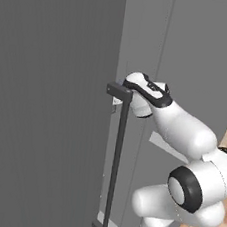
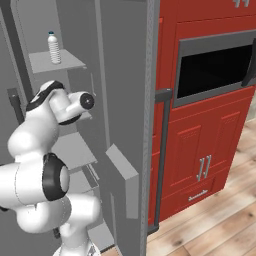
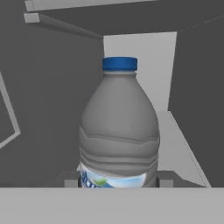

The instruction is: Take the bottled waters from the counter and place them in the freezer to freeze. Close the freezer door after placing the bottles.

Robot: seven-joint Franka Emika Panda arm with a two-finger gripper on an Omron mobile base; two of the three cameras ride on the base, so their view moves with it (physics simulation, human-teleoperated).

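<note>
The white arm (image 1: 184, 131) reached forward, elbow bent low, its gripper (image 3: 118, 183) apparently clamped on a bottle (image 3: 119, 131), fingertips barely visible.

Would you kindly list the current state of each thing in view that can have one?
Freezer door: open, swung out beside the arm.
Gripper: shut on the held bottle.
Held bottle: upright, capped, reaching into the freezer.
Shelf bottle: upright, capped, standing on an upper freezer shelf.
Oven: dark inside, built into the red cabinets.
</note>
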